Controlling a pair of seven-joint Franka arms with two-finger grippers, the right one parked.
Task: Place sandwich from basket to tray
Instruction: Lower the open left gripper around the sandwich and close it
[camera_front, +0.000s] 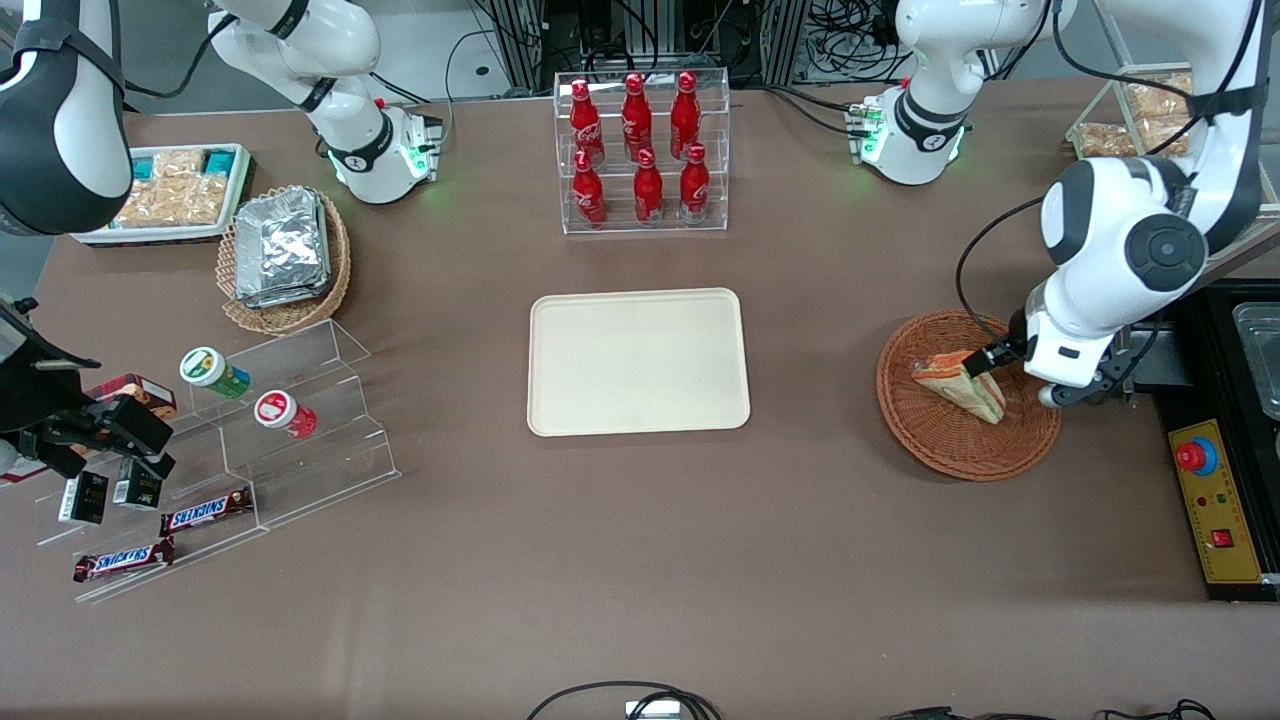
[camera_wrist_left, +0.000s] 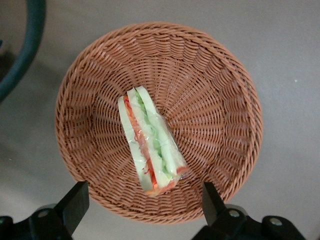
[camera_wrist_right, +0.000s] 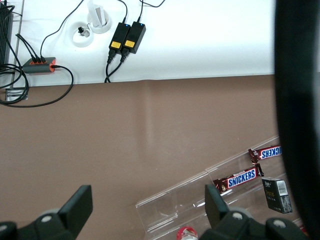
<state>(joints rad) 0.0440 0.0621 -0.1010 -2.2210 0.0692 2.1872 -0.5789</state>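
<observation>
The gripper (camera_wrist_left: 142, 202) hangs over the basket (camera_wrist_left: 220, 95) with its fingers (camera_wrist_left: 75, 202) spread wide, touching nothing; in the front view it sits at the right of the frame, above the basket's (camera_front: 935, 450) edge nearest the working arm's end of the table. One sandwich (camera_wrist_left: 150, 142) lies in the basket, near its middle and leaning toward the wall closest to the gripper. It rests on a side with the filling edge up, showing white bread, a red-orange layer and green layers. Its long axis runs roughly across the line between the two fingers, one short end toward the gripper. In the front view the sandwich (camera_front: 960, 383) lies slanted from upper left to lower right.

One cream tray (camera_front: 638, 361) sits bare in the centre of the front frame, well apart from the basket. Above it stands a clear rack with six red bottles (camera_front: 640, 150). At the left of the frame are a lighter basket of foil packets (camera_front: 283, 250) and two Snickers bars (camera_front: 205, 512).
</observation>
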